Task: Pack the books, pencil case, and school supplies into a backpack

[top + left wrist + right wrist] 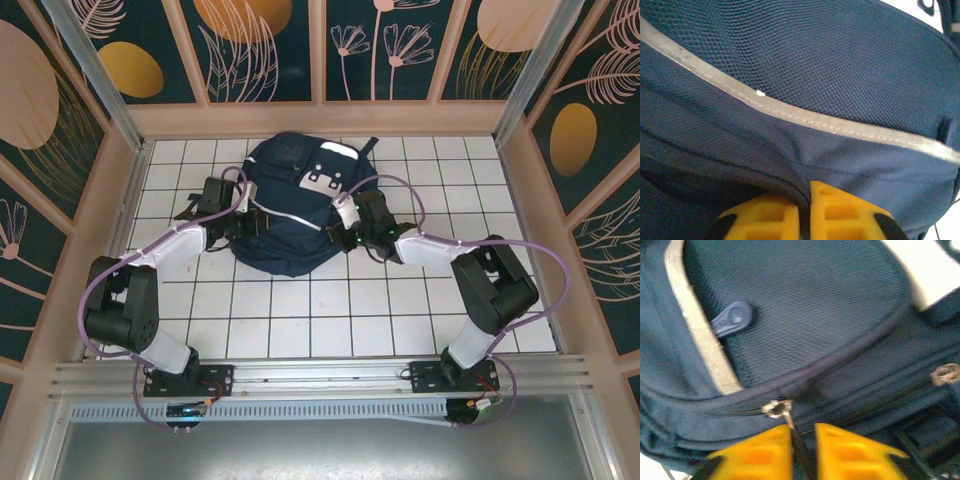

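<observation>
Your left gripper [805, 189], fingers nearly together, presses the left flank of the backpack [290, 215], which lies mid-way along the far edge of the table [300, 320]. Your right gripper [803, 431] narrowly straddles the zipper pull [799, 452]; I cannot tell if either grips. The zip runs crosswise, nearest your right arm.

No legible txt, nr, brand or sign anywhere; white patch [322, 181] on backpack [285, 250] has a few dark marks, too small to read as letters or logo
</observation>
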`<action>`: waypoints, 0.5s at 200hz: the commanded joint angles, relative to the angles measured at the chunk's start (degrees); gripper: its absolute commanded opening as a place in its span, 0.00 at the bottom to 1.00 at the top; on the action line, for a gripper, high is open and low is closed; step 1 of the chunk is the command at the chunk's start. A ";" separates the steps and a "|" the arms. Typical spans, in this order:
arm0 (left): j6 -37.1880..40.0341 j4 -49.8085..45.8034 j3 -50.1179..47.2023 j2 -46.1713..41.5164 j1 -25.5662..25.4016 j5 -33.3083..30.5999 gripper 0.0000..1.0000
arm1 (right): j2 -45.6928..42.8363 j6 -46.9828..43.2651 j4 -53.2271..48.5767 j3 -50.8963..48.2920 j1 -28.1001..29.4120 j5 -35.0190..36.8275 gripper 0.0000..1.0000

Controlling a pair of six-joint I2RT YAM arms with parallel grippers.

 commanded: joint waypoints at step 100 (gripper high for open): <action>25.82 51.60 -34.46 -25.23 5.54 -40.66 0.99 | -30.06 2.03 51.45 -37.58 -23.64 22.88 0.99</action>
